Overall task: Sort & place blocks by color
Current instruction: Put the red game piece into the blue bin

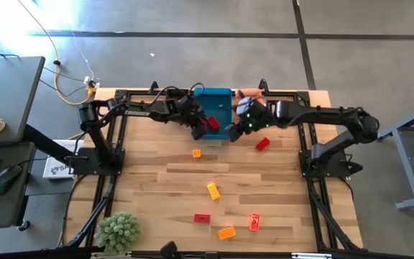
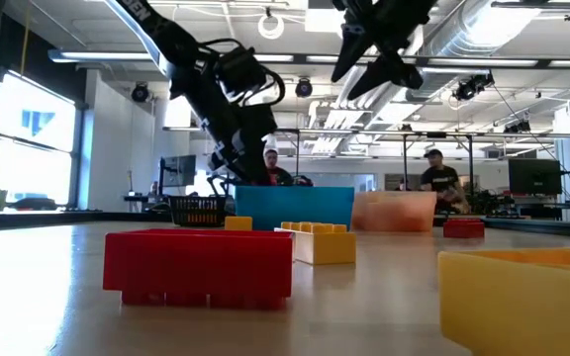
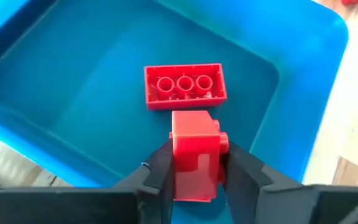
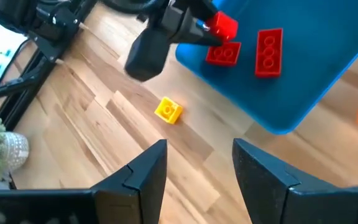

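Note:
My left gripper (image 3: 194, 171) hangs over the blue bin (image 1: 220, 101) and is shut on a red block (image 3: 193, 149). An upturned red block (image 3: 185, 86) lies on the bin floor; the right wrist view shows two red blocks (image 4: 268, 52) there. My right gripper (image 4: 197, 165) is open and raised (image 2: 376, 61) above the bin's near right corner (image 1: 237, 129), touching nothing. Loose on the table are a small yellow block (image 4: 168, 111), a red one (image 1: 263, 144), a yellow one (image 1: 213, 191), two red ones (image 1: 202, 218) and an orange one (image 1: 226, 232). My left gripper pinches the red block between its two fingers, one on each of two opposite side faces (image 3: 178, 163). The fingers come from above, slanting down toward the bin. The block sticks out past the fingertips, lifted clear above the bin floor, with a stud (image 3: 224, 140) facing sideways.
An orange bin (image 2: 394, 211) stands right of the blue one at the far edge, a black basket (image 2: 198, 210) to its left. A potted plant (image 1: 118, 230) sits at the near left corner. People show in the room behind (image 2: 441, 183). Bare wood lies mid-table.

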